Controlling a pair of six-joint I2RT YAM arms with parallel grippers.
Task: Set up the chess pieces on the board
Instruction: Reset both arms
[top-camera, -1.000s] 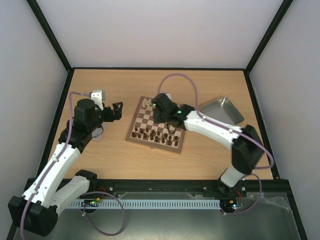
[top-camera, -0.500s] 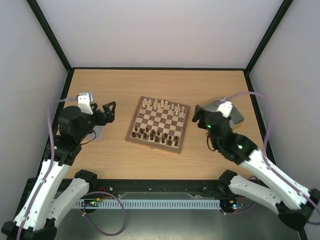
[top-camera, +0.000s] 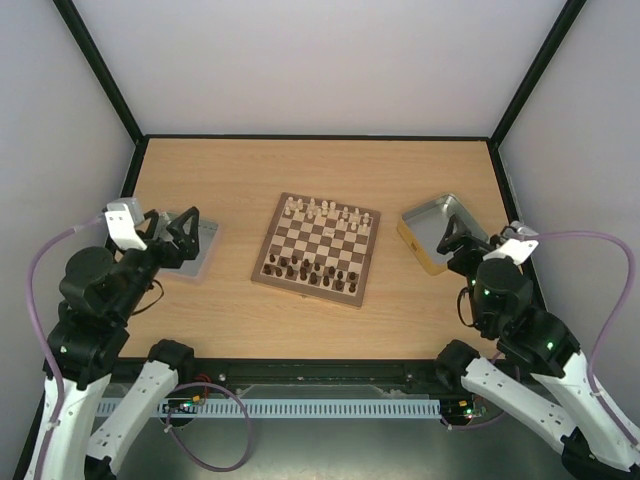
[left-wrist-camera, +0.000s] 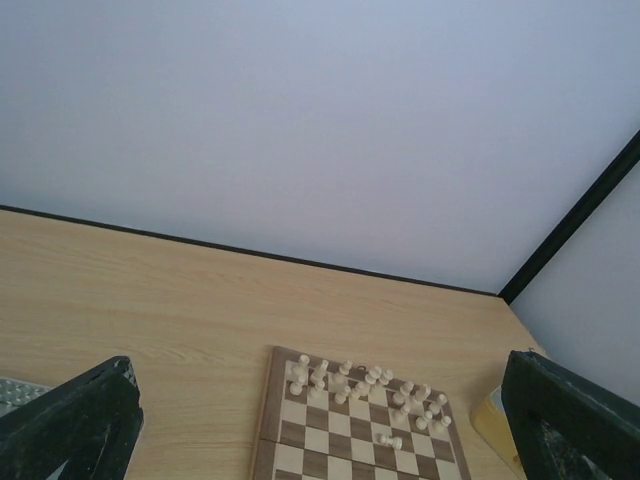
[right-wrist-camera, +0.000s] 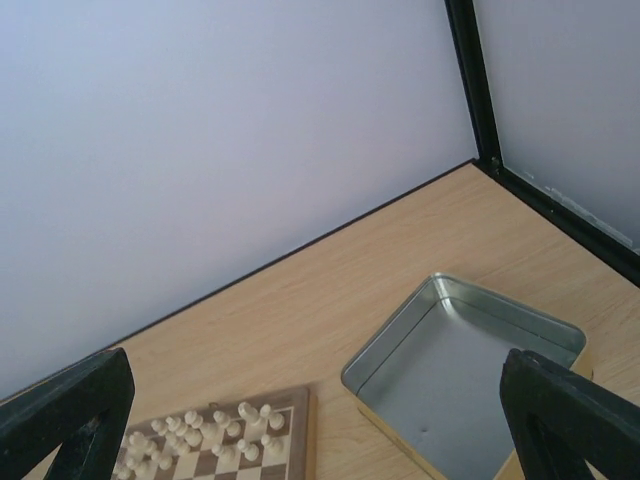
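Right gripper (top-camera: 457, 240) has pulled back off the board (top-camera: 320, 243) to beside the right tray (top-camera: 435, 222); left gripper (top-camera: 176, 232) has withdrawn too. Both spread, empty. Cream pieces (top-camera: 325, 210) fill far ranks, dark pieces (top-camera: 310, 270) near ranks. Setup looks unfinished.

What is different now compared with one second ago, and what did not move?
The right gripper left the far cream row of the board and drew back to the near right, by the metal tray, jaws open and empty. The left gripper, open, also drew back towards its base. The board and the chess pieces stayed in place.
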